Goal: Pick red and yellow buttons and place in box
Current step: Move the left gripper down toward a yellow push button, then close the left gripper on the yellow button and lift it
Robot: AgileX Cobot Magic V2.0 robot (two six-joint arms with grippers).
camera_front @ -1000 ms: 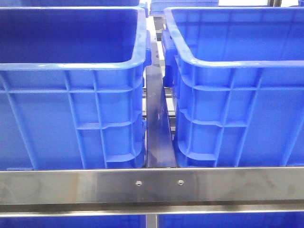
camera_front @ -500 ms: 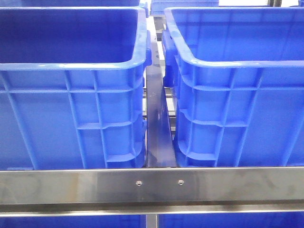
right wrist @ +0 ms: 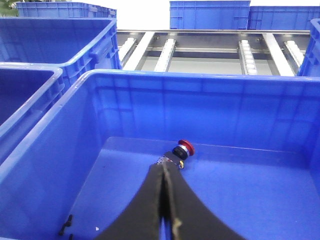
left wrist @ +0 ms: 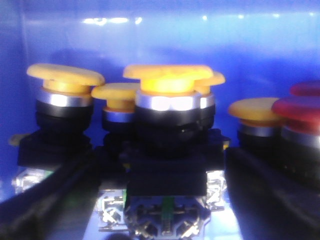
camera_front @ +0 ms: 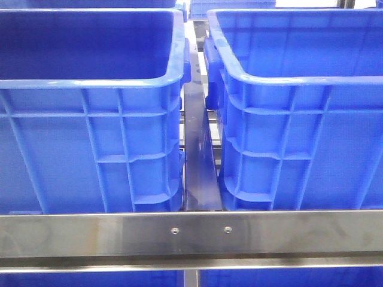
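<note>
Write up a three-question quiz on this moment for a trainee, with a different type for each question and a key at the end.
1. True or false: a button can be seen in the front view.
2. Multiple choice: the button at the tips of the right hand has a cap that is A) yellow, B) red, C) green.
3. Fill in: the left hand is open around a button with a ___ cap.

Key:
1. False. The front view shows only the blue crates and a steel rail.
2. B, the red button.
3. Yellow, the yellow button.
</note>
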